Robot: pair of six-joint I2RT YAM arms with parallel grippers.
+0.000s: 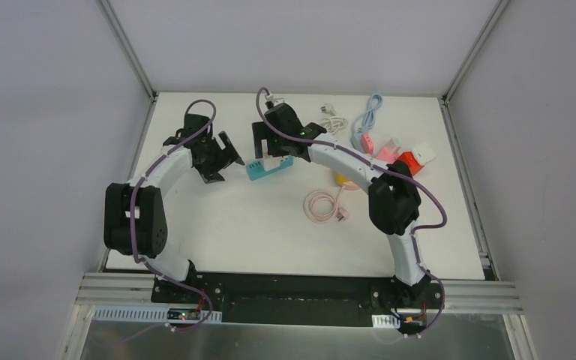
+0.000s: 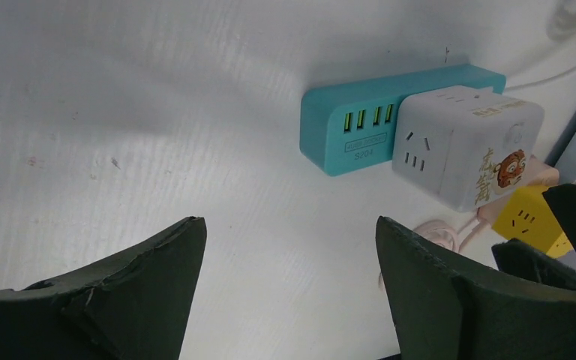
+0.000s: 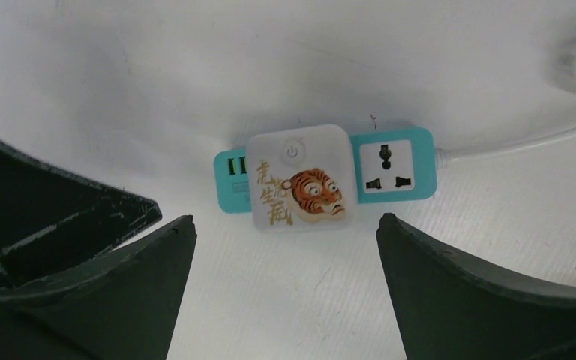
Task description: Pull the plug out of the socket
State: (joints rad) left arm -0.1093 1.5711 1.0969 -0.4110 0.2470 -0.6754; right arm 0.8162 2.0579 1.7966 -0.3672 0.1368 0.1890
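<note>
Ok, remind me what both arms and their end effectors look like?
Both the left arm and right arm have white links, black joints and a purple cable looped alongside. The left end effector and right end effector have dark, wedge-shaped fingers, scuffed along the edges.

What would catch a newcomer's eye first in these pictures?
A white cube-shaped plastic plug with a tiger picture sits plugged into a teal plastic power strip mid-table. The right claw hangs open above it; the left claw, also open, is off to its left.
</note>
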